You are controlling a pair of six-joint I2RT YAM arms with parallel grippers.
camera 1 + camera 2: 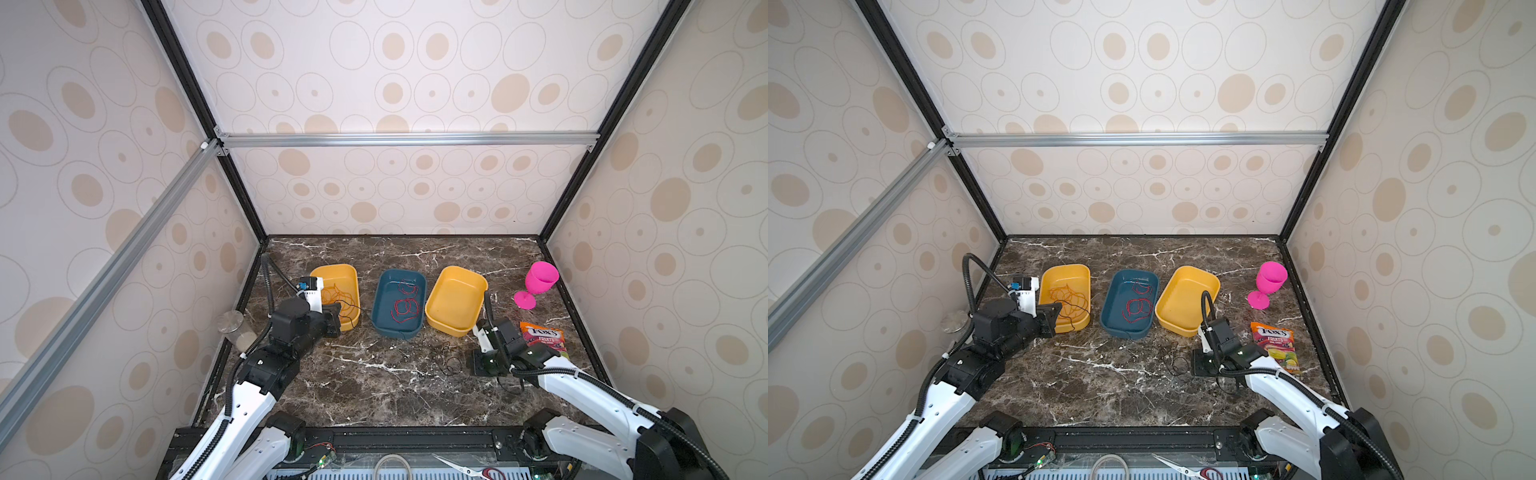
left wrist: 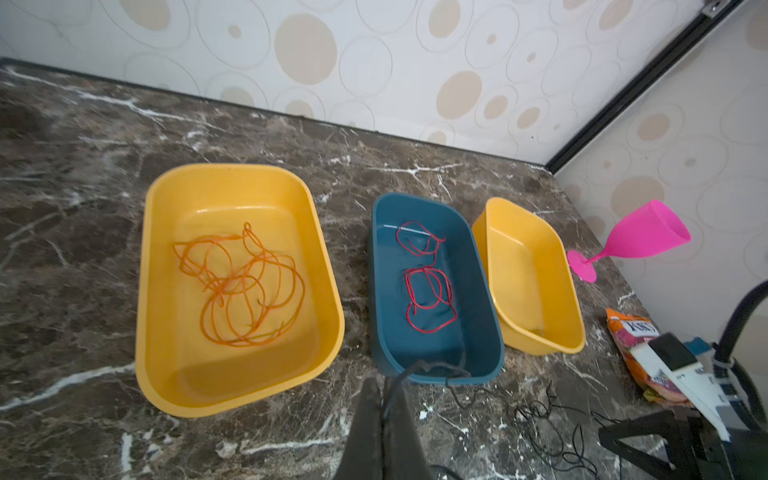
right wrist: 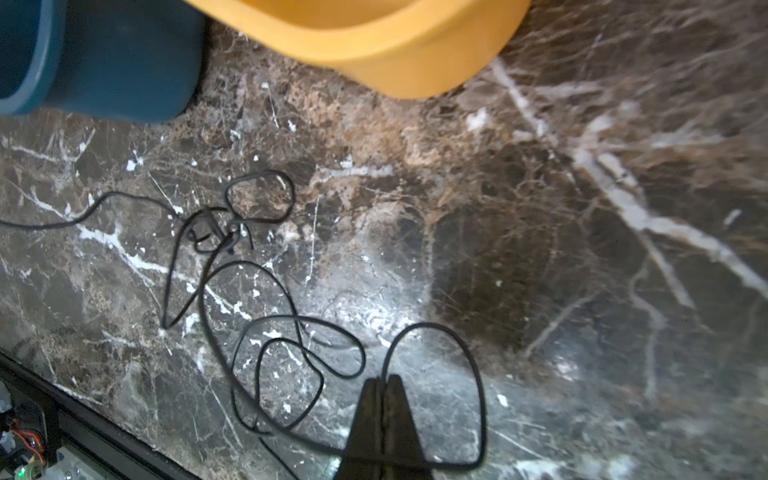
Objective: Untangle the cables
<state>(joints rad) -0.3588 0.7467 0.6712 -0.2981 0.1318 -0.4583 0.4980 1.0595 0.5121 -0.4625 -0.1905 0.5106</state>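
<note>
**Mostly sorted: two cables in trays, the black one left to free**

Broadly, the marble table (image 1: pixel 374 395) shows a job about two-thirds done. Three trays stand in a row toward its far side. The left yellow tray (image 2: pixel 232 365) holds the orange cable (image 2: pixel 232 286), which lies alone in loose, overlapping loops. The blue tray (image 2: pixel 465 345) in the middle holds the red cable (image 2: pixel 428 271), also alone. The right yellow tray (image 1: pixel 457 299) is bare, and I take it to be the place meant for the last strand.

Both grippers are on what remains. The left gripper (image 2: pixel 386 392) sits at the near right corner of the left yellow tray. Its jaws are pressed together, and a thin black strand appears to run out from between the tips. The right gripper (image 3: pixel 384 380) hangs low over the table, on the near side of the right yellow tray. Its jaws are also pressed together, seemingly pinching a loop of the same strand.

The black cable (image 3: pixel 291 318) lies on the bare table between the two grippers, on the near side of the blue and right yellow trays. One stretch leads off left toward the left gripper. Its middle is bunched into a small knot of crossing loops, with wider slack loops nearer the right gripper.

By my reading, what is left is to draw that knot open between the two grips, then lay the freed strand in the empty tray.
</note>
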